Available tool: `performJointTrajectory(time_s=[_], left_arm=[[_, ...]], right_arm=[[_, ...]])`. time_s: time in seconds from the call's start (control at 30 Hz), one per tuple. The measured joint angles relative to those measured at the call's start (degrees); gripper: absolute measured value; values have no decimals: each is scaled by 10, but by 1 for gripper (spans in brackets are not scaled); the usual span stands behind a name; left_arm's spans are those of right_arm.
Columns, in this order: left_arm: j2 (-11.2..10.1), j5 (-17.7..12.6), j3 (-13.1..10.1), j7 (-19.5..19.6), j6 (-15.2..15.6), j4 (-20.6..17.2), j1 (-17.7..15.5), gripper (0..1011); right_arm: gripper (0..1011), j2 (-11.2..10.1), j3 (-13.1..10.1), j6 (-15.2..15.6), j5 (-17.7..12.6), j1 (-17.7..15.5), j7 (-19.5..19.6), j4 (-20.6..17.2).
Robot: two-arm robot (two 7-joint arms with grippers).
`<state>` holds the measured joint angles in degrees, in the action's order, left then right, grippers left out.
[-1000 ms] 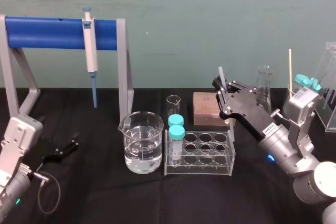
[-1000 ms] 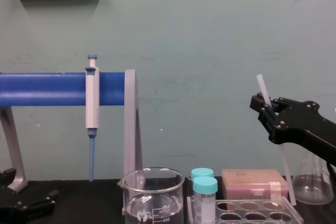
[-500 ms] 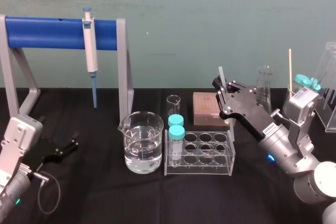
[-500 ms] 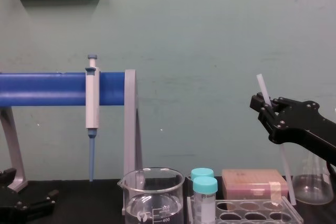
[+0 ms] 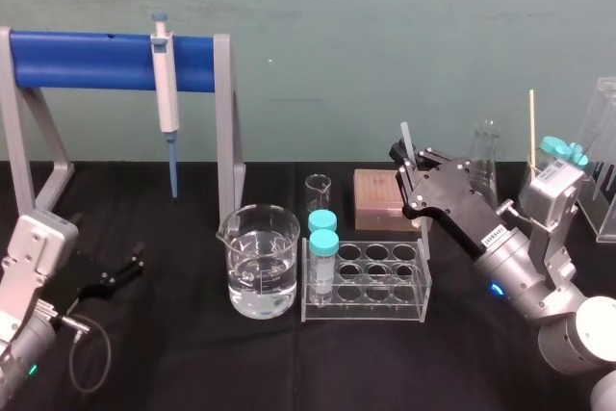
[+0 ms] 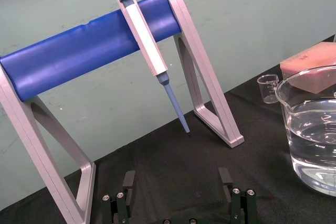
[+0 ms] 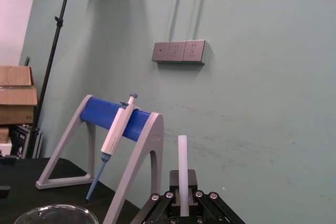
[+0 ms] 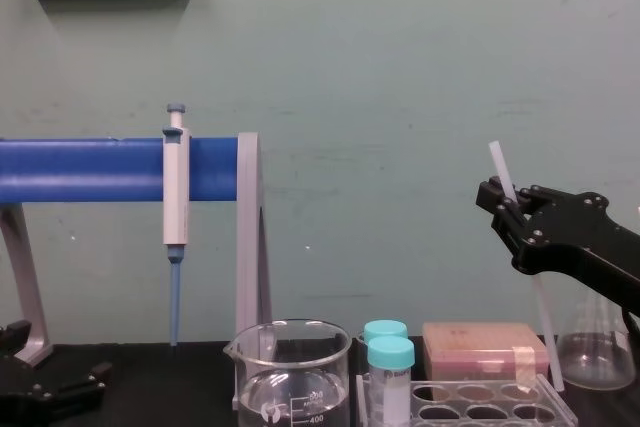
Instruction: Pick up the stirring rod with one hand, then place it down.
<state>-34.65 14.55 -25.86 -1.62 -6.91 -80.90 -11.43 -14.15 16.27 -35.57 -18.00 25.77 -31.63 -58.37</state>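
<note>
**Right arm.** My right pincer (image 5: 401, 166) is clamping the stirring rod (image 5: 406, 138) between its black fingers, at a point in the rod's upper part. In the right wrist view the rod (image 7: 182, 156) is rising straight out from between the two fingers. In the chest view it (image 8: 546, 332) is leaning, with its top tipped toward my left. Its lower end is reaching down beside the right end of the clear tube rack (image 5: 371, 286), in front of the pink box (image 5: 383, 197). I cannot tell whether that end is touching the black table (image 5: 192, 353).

**Left arm.** My left pincer (image 5: 133, 264) is resting low over the table at my left with its fingers spread wide, holding nothing. It is sitting well apart from the rod.

**Surroundings.** A beaker (image 5: 260, 271) of water is standing just left of the rack, which is holding two teal-capped tubes (image 5: 322, 238). A pipette (image 5: 166, 84) is hanging from the blue stand (image 5: 87, 60) behind.
</note>
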Motion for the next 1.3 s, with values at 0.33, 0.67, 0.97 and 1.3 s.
performJointTrajectory(time_s=[0.33, 0.67, 0.97, 1.3], left_arm=[[0, 0, 0, 0, 0, 0, 0, 1000], [0, 0, 0, 0, 0, 0, 0, 1000], [0, 0, 0, 0, 0, 0, 0, 1000], [0, 0, 0, 0, 0, 0, 0, 1000]], right_arm=[[68, 0, 0, 0, 0, 0, 0, 0], [68, 0, 0, 0, 0, 0, 0, 0], [68, 0, 0, 0, 0, 0, 0, 0], [68, 0, 0, 0, 0, 0, 0, 0]])
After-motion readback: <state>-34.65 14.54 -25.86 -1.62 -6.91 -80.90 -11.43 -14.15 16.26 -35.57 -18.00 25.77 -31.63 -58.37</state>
